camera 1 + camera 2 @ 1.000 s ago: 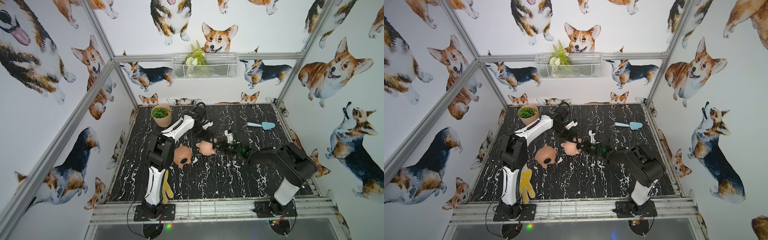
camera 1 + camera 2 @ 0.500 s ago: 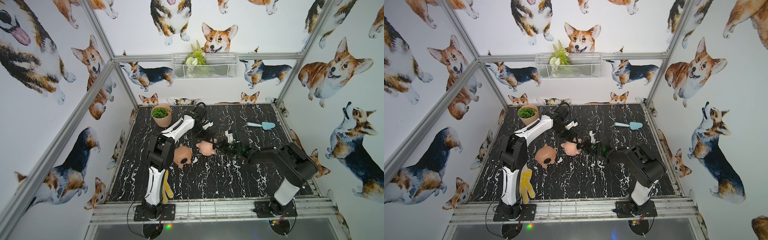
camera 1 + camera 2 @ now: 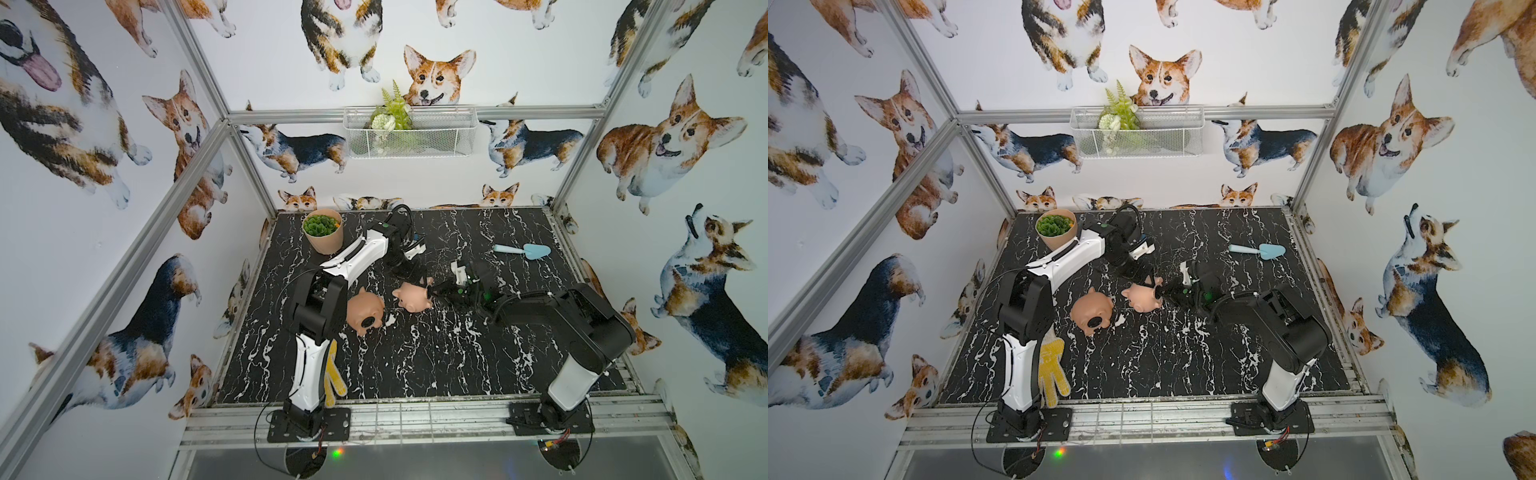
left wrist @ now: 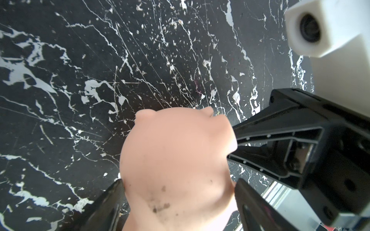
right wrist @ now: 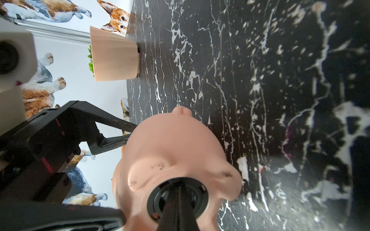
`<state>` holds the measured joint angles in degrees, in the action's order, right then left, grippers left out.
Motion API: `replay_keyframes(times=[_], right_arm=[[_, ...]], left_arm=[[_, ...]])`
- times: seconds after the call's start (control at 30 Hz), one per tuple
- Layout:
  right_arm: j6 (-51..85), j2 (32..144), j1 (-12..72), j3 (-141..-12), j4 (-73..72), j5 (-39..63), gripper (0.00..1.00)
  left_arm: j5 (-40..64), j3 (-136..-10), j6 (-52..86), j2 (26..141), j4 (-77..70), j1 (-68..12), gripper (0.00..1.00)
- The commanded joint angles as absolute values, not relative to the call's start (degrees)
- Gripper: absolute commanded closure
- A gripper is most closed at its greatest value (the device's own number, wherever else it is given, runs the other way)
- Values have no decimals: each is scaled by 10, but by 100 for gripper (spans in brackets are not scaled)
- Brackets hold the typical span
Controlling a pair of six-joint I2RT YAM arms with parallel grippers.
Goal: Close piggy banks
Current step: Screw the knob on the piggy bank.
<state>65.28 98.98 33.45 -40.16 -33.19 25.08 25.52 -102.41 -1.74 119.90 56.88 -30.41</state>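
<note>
A pale pink piggy bank [image 3: 412, 297] [image 3: 1144, 297] lies mid-table with its belly turned toward the right arm. My left gripper [image 3: 422, 281] [image 4: 180, 200] is shut on its body, one finger [image 4: 112, 200] against each flank. My right gripper [image 3: 435, 293] [image 5: 178, 189] is shut, its joined tips pushed into the round black plug [image 5: 156, 198] in that belly. The darker tan-pink piggy bank [image 3: 365, 309] [image 3: 1090, 309] lies loose just left of it, its black plug [image 3: 368, 322] facing the front and seated in the hole.
A peach plant pot [image 3: 323, 232] [image 5: 114, 55] stands at the back left. A blue trowel [image 3: 523, 250] lies at the back right. A yellow glove [image 3: 334, 374] rests by the left arm's base. A wire basket [image 3: 409, 133] hangs on the back wall.
</note>
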Motion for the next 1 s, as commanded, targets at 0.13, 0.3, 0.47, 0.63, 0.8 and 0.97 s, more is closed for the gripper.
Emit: replay_keyframes(times=[0.13, 0.3, 0.47, 0.63, 0.8, 0.97], right_arm=[[698, 994, 334, -404, -338, 237, 100], [721, 1001, 335, -404, -342, 243, 100], [751, 1008, 332, -402, -355, 249, 100], [778, 1016, 330, -399, -373, 256, 100], [784, 1016, 328, -399, -374, 257, 100], [783, 1011, 326, -397, -367, 254, 100]], left_arm=[[271, -1005, -27, 1192, 605, -312, 12], [271, -998, -26, 1190, 599, -312, 11], [272, -994, -25, 1190, 596, -315, 11], [272, -990, -25, 1190, 593, -316, 11], [271, -987, -26, 1189, 593, -316, 11], [271, -989, -27, 1190, 594, -316, 11]])
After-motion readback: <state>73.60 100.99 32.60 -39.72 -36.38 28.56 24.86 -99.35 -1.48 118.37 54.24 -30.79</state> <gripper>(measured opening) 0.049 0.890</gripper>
